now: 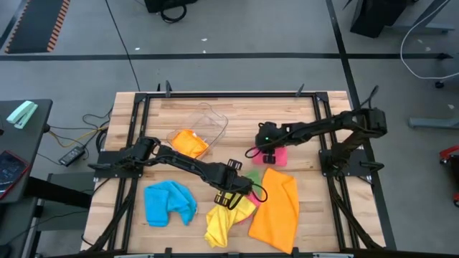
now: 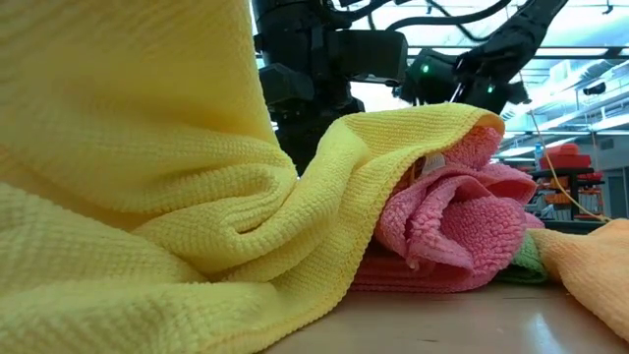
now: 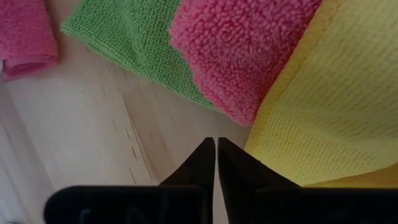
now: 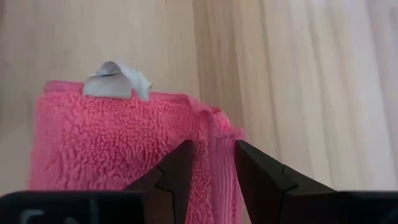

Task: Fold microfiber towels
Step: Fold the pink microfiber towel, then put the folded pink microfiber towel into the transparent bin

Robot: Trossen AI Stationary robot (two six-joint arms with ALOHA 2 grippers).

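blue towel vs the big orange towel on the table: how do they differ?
The blue towel lies crumpled and bunched on the left arm's side; the orange towel lies spread mostly flat on the right arm's side. Orange covers more table than blue. Orange abuts the towel pile; blue sits apart. Neither is held by an end effector.

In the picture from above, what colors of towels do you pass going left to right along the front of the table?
blue towel → yellow towel → big orange towel
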